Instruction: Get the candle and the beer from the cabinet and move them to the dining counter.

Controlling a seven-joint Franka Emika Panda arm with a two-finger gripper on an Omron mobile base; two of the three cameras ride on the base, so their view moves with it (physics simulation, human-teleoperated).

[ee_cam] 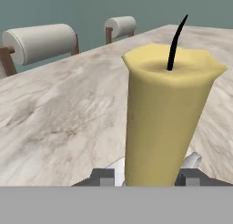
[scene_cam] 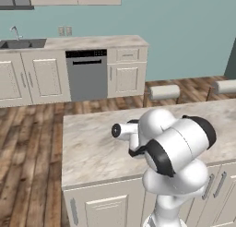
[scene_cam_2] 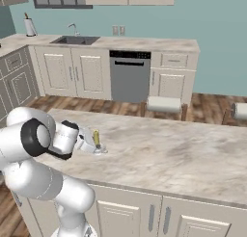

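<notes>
Hand view: candle (ee_cam: 166,114) upright on dining counter (ee_cam: 59,114).

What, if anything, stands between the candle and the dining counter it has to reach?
Nothing visible does: the candle already stands on the dining counter, between the end effector fingertips.

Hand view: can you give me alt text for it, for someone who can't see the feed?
A pale-yellow candle with a curved black wick stands upright between the tool's two fingertips, on the marbled dining counter. Behind the counter's far edge are two pale rolled chair backs against a teal wall.
</notes>
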